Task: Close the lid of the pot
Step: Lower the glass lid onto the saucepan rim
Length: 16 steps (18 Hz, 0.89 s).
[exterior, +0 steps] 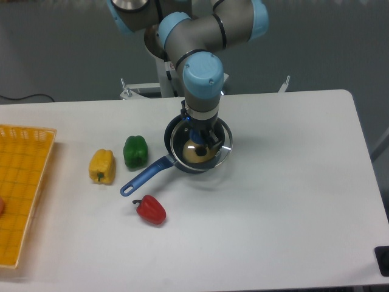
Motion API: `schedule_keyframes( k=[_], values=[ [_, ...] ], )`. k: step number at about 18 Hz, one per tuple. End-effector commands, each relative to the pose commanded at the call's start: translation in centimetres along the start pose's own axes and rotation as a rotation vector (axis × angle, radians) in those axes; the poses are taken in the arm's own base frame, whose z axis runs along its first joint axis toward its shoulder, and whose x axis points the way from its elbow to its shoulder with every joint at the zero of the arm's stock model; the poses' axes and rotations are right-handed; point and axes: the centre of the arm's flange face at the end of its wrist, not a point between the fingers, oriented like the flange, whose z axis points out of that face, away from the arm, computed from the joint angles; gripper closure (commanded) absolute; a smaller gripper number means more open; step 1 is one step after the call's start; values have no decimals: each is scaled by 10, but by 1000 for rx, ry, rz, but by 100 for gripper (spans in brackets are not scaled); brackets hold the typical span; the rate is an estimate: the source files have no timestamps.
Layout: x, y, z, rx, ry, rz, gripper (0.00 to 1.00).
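A small dark navy round saucepan point(177, 159) with a long straight blue handle is sitting on the matte white table point(292, 201), its handle pointing toward a glossy red pepper point(151, 210). A round transparent glass lid point(200, 144) with a thin metal rim is hanging over the pot, shifted slightly right of its mouth, with something pale yellow showing through the glass. The blue centre knob is mostly hiding beneath the black two-finger gripper point(201, 139), whose jaws are pinching narrowly on the lid's knob. A waxy green pepper point(135, 151) and yellow pepper point(102, 166) are lying left of the pot. A yellow mesh basket point(21, 182) is running off the left edge.
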Motion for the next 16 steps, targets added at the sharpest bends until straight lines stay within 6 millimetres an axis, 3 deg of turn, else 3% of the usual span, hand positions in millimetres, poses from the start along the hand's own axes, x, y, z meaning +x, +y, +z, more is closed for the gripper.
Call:
schedule_keyframes(
  k=[16],
  values=[
    [18, -6, 3, -5, 22, 71, 51]
  ],
)
